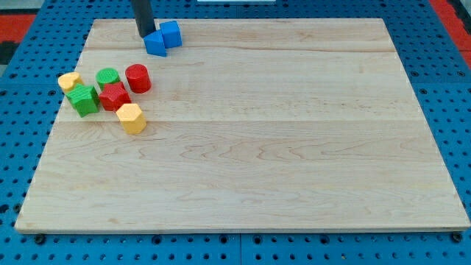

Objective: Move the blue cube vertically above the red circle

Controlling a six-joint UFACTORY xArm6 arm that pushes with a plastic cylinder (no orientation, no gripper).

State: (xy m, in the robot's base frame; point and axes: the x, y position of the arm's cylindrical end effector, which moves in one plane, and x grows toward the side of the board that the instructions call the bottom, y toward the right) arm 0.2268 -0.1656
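Observation:
The blue cube [171,33] sits near the view's top left, touching a second blue block [155,44] at its lower left. The red circle [137,78] lies below them, a little to the view's left. My tip [145,34] stands at the top edge of the board, touching the upper left of the second blue block, just left of the blue cube.
A cluster lies left of the red circle: a green circle [108,77], a red star-like block [114,96], a green block [84,99], a yellow block [69,81] and a yellow hexagon [132,118]. The wooden board [257,147] rests on a blue pegboard.

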